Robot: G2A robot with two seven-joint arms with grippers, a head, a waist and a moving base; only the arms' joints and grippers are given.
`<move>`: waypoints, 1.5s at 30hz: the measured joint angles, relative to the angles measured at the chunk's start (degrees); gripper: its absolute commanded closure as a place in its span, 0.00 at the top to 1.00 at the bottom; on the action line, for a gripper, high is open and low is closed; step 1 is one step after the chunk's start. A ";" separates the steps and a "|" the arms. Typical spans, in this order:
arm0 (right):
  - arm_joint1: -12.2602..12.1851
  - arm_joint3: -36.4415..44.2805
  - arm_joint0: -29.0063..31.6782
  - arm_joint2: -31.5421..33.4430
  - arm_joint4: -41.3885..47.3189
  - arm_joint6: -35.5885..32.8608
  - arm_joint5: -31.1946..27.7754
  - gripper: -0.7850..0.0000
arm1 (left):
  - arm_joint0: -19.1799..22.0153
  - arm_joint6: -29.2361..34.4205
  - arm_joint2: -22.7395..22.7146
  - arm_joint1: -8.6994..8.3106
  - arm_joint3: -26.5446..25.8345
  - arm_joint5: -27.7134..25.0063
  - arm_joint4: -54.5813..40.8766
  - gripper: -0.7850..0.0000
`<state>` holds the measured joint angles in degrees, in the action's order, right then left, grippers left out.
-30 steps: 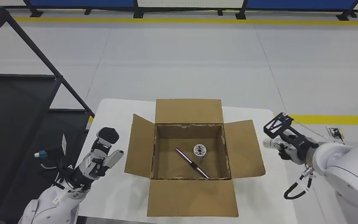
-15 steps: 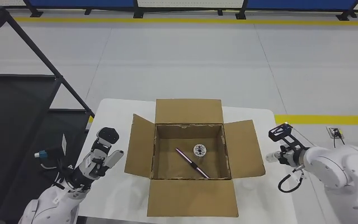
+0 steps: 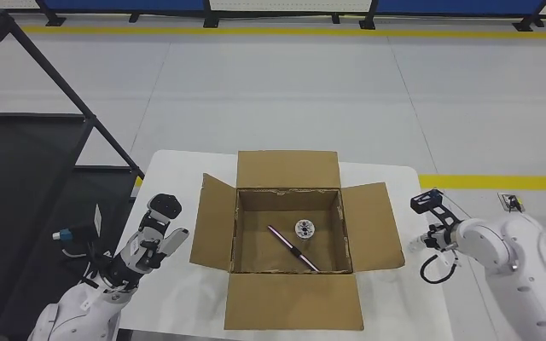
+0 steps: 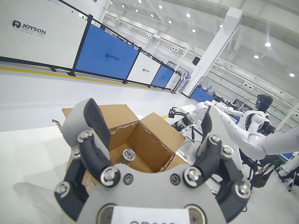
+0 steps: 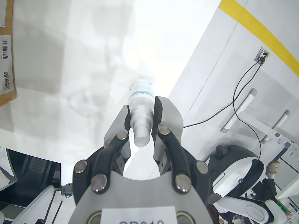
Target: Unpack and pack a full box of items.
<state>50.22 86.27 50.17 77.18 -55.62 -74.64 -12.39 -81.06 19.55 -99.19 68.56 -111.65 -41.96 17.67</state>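
Box (image 3: 288, 169) open on white table (image 3: 175, 183), grey floor (image 3: 281, 85); right tool (image 5: 142, 105) grips bottle (image 5: 141, 93), left tool (image 4: 150, 112) gapes.

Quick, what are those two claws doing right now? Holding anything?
Left gripper: open, holding nothing.
Right gripper: closed on a small bottle.

left tool (image 4: 149, 113), right tool (image 5: 142, 109): grey plate, black links, silver screws, dark pads (image 4: 94, 117), white label | arms (image 3: 499, 247): white shells
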 measured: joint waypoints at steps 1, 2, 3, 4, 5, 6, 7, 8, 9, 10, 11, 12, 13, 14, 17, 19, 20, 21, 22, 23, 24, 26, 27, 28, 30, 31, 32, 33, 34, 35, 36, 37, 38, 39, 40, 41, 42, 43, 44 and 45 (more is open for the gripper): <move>0.00 -0.30 -0.21 -0.07 -0.12 -0.15 0.00 0.05 | 0.00 0.00 0.00 0.00 0.00 0.00 0.00 1.00; 0.00 -0.59 -0.39 -0.15 -0.22 -0.22 0.00 0.08 | 0.00 0.00 0.00 0.00 0.00 0.00 0.00 1.00; 0.00 -0.91 -0.56 -0.27 -0.22 -0.21 -0.03 0.12 | 0.00 0.00 0.00 0.00 0.00 0.00 0.00 1.00; 0.02 -1.13 -0.61 -0.39 -0.16 -0.17 -0.07 0.16 | 0.00 0.00 0.00 0.00 0.00 0.00 0.00 1.00; 0.04 -1.32 -0.64 -0.54 -0.08 -0.13 -0.08 0.22 | 0.00 0.00 0.00 0.00 0.00 0.00 0.00 1.00; 0.07 -1.54 -0.69 -0.73 -0.02 -0.06 -0.08 0.25 | 0.00 0.00 0.00 0.00 0.00 0.00 0.00 1.00; 0.08 -1.71 -0.75 -0.87 -0.01 -0.01 -0.10 0.26 | 0.00 0.00 0.00 0.00 0.00 0.00 0.00 1.00; 0.10 -1.88 -0.82 -1.00 0.00 0.05 -0.14 0.27 | 0.00 0.00 0.00 0.00 0.00 0.00 0.00 1.00; 0.12 -2.04 -0.90 -1.17 0.07 0.15 -0.17 0.30 | 0.00 0.00 0.00 0.00 0.00 0.00 0.00 1.00; 0.14 -2.13 -0.95 -1.27 0.12 0.22 -0.17 0.33 | 0.00 0.00 0.00 0.00 0.00 0.00 0.00 1.00; 0.15 -2.21 -1.00 -1.36 0.15 0.24 -0.16 0.38 | 0.00 0.00 0.00 0.00 0.00 0.00 0.00 1.00; 0.16 -2.25 -1.05 -1.42 0.21 0.22 -0.08 0.42 | 0.00 0.00 0.00 0.00 0.00 0.00 0.00 1.00; 0.15 -2.19 -1.06 -1.41 0.28 0.20 0.03 0.43 | 0.00 0.00 0.00 0.00 0.00 0.00 0.00 1.00; 0.13 -2.01 -1.05 -1.32 0.33 0.12 0.15 0.43 | 0.00 0.00 0.00 0.00 0.00 0.00 0.00 1.00; -0.07 -0.81 -0.83 -0.52 0.16 -0.37 0.53 0.49 | 0.00 0.00 0.00 0.00 0.00 0.00 0.00 1.00; -0.28 0.28 -0.65 0.33 -0.21 -0.79 0.63 0.55 | 0.00 0.00 0.00 0.00 0.00 0.00 0.00 1.00; -0.38 0.97 -0.62 0.73 -0.56 -0.95 0.80 0.65 | 0.00 0.00 0.00 0.00 0.00 0.00 0.00 1.00; -0.51 2.40 -0.57 1.33 -1.08 -1.03 1.26 0.72 | 0.00 0.00 0.00 0.00 0.00 0.00 0.00 1.00; -0.60 3.92 -0.50 1.88 -1.44 -0.97 1.75 0.77 | 0.00 0.00 0.00 0.00 0.00 0.00 0.00 1.00; -0.70 5.84 -0.37 2.53 -1.83 -0.84 2.36 0.83 | 0.00 0.00 0.00 0.00 0.00 0.00 0.00 1.00; -0.85 8.89 -0.08 3.45 -2.53 -0.83 3.29 1.00 | 0.00 0.00 0.00 0.00 0.00 0.00 0.00 1.00; -1.07 14.46 0.37 4.71 -4.39 -1.33 4.96 1.00 | 0.00 0.00 0.00 0.00 0.00 0.00 0.00 1.00; -1.14 18.69 0.61 5.30 -5.24 -1.28 5.95 1.00 | 0.00 0.00 0.00 0.00 0.00 0.00 0.00 1.00; -1.15 21.90 0.80 5.53 -5.55 -1.09 6.42 1.00 | 0.00 0.00 0.00 0.00 0.00 0.00 0.00 1.00; -1.07 28.82 0.53 4.89 -5.79 -0.45 6.42 1.00 | 0.00 0.00 0.00 0.00 0.00 0.00 0.00 1.00; -0.99 31.24 0.13 4.08 -5.74 -0.21 6.01 1.00 | 0.00 0.00 0.00 0.00 0.00 0.00 0.00 1.00; -0.90 33.25 -0.41 2.94 -6.03 -0.27 5.49 1.00 | 0.00 0.00 0.00 0.00 0.00 0.00 0.00 1.00; -0.70 35.48 -1.35 0.87 -6.57 -0.48 4.70 1.00 | 0.00 0.00 0.00 0.00 0.00 0.00 0.00 1.00; -0.47 36.83 -2.18 -1.08 -6.61 -0.18 4.14 1.00 | 0.00 0.00 0.00 0.00 0.00 0.00 0.00 1.00; -0.19 37.59 -3.08 -3.27 -6.55 0.47 3.63 1.00 | 0.00 0.00 0.00 0.00 0.00 0.00 0.00 1.00; 0.25 37.60 -4.43 -6.45 -6.47 1.41 2.95 1.00 | 0.00 0.00 0.00 0.00 0.00 0.00 0.00 1.00; 0.65 37.07 -5.60 -9.04 -6.39 2.11 2.38 1.00 | 0.00 0.00 0.00 0.00 0.00 0.00 0.00 1.00; 1.11 36.17 -6.88 -11.77 -6.45 2.67 1.81 1.00 | 0.00 0.00 0.00 0.00 0.00 0.00 0.00 1.00; 1.84 34.66 -8.79 -15.54 -6.74 3.26 1.39 1.00 | 0.00 0.00 0.00 0.00 0.00 0.00 0.00 1.00; 2.49 33.40 -10.31 -18.38 -6.68 4.03 1.36 1.00 | 0.00 0.00 0.00 0.00 0.00 0.00 0.00 1.00; 3.20 31.92 -11.85 -21.21 -6.24 4.99 1.30 1.00 | 0.00 0.00 0.00 0.00 0.00 0.00 0.00 1.00; 4.19 29.67 -13.99 -24.84 -6.06 5.71 1.40 1.00 | 0.00 0.00 0.00 0.00 0.00 0.00 0.00 1.00; 5.01 27.90 -15.57 -27.45 -6.31 6.15 1.78 1.00 | 0.00 0.00 0.00 0.00 0.00 0.00 0.00 1.00; 5.86 26.03 -17.08 -29.98 -6.23 6.78 2.03 1.00 | 0.00 0.00 0.00 0.00 0.00 0.00 0.00 1.00; 7.05 23.35 -19.00 -33.13 -5.35 7.72 2.39 1.00 | 0.00 0.00 0.00 0.00 0.00 0.00 0.00 1.00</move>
<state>57.27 109.61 31.18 44.05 -60.97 -66.92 -9.99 -81.06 19.55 -99.19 68.56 -111.65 -41.96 17.67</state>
